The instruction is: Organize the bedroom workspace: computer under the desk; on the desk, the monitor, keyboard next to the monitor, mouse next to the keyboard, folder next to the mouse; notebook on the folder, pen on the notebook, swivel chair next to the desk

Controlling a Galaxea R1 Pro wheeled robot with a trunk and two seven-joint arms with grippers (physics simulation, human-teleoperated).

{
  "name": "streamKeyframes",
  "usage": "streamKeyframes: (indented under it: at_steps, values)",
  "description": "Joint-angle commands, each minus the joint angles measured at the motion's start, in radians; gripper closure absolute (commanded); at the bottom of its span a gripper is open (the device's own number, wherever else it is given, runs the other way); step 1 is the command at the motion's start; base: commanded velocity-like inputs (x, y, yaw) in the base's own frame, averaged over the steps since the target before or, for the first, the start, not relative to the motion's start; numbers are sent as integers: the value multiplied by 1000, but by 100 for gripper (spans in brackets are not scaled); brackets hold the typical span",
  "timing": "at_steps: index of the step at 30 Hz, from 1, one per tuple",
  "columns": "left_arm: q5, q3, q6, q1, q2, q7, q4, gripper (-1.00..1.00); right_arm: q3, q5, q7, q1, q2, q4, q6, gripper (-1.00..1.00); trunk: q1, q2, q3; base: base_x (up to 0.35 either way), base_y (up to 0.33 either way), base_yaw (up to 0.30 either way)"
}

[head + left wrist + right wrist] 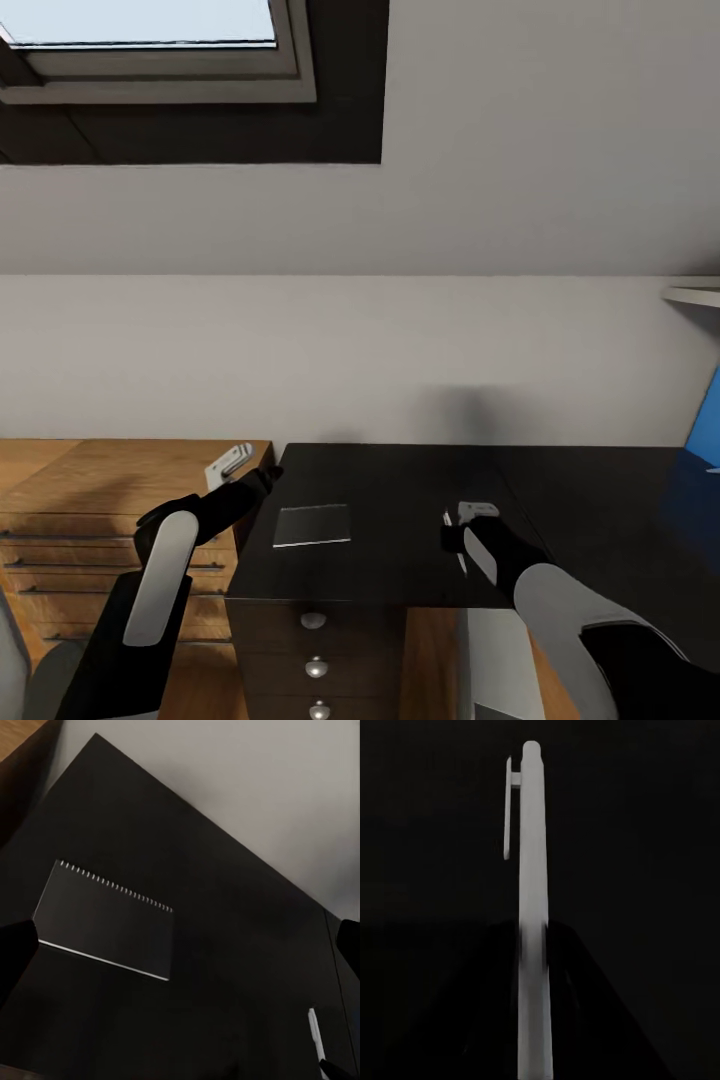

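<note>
In the head view's lower middle, the glossy black table (400,480) carries the notebook (312,525), lying flat left of centre, its spiral edge visible in the left wrist view (105,921). The pen (458,545) lies right of centre, well apart from the notebook. The right end effector (462,528) sits directly over the pen and grips it. In the right wrist view the pen (531,907) runs lengthwise, clip visible. The left end effector (268,478) hovers at the table's left edge, beside the wooden dresser (90,500); its opening is unclear.
</note>
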Motion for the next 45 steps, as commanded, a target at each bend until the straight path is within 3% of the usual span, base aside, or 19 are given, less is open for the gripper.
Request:
streamKeyframes:
  at_steps: [1,20,30,31,42,45]
  values:
    - [11,0,3,-1,-1,9,-1,-100,8,-13,-6,0,0,6,5,100,0,-1,-1,1,0,0]
    - [11,-3,3,0,-1,9,-1,-100,3,-16,-8,0,2,33,7,100,0,-1,-1,0,0,0]
    - [11,-3,3,0,-1,9,-1,-100,-1,-17,-8,0,28,35,5,100,0,-1,-1,0,0,0]
    - [11,-3,3,0,-1,9,-1,-100,-1,-17,-8,0,29,35,5,-100,0,-1,-1,0,0,0]
    - [10,-3,3,0,-1,9,-1,-100,-1,-19,-8,0,30,33,-9,-100,0,-1,-1,0,0,0]
    - [9,3,2,1,0,9,0,-100,-1,-19,-7,1,29,25,-57,-100,0,-1,-1,0,0,0]
